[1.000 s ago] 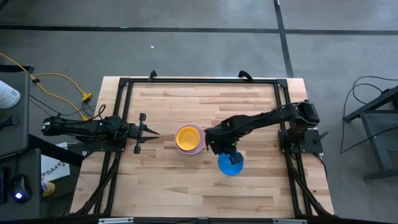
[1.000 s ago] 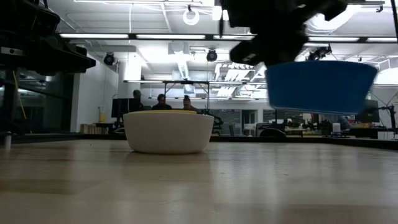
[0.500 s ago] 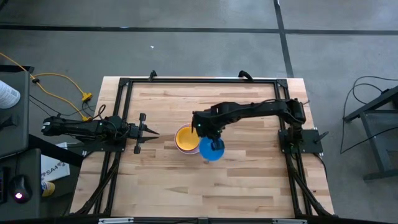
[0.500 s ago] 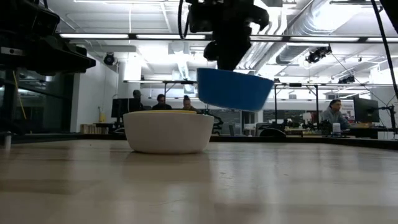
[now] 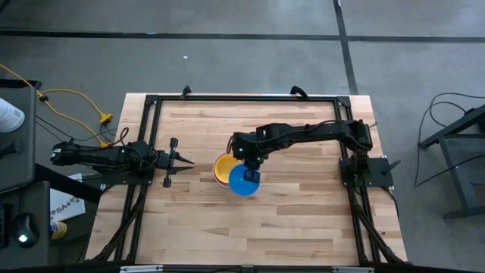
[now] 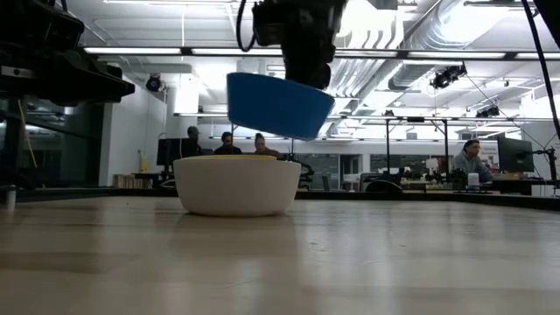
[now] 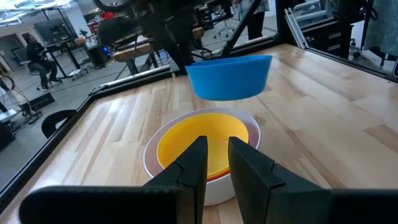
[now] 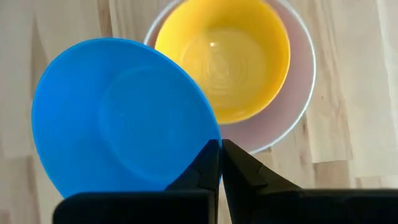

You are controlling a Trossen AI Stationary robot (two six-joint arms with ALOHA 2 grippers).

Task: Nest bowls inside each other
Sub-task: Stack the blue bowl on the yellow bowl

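Spanning a lit workshop where people (image 6: 226, 140) are sitting, the wooden surface (image 5: 303, 220) is carrying nested bowls (image 5: 220, 168) mid-surface; right claw (image 8: 220, 163) is clenching the blue bowl (image 5: 243, 180) above them. Left claw (image 5: 184, 161) is waiting released near the left edge.

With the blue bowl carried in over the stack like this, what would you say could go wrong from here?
1. The right gripper pinches only the rim of the blue bowl, which hangs tilted in the low view; it may slip or land crooked.
2. The blue bowl sits off-centre over the yellow bowl, so released now it could catch the white bowl's rim and tip onto the table.
3. Lowering off-centre might shove the whole stack sideways.
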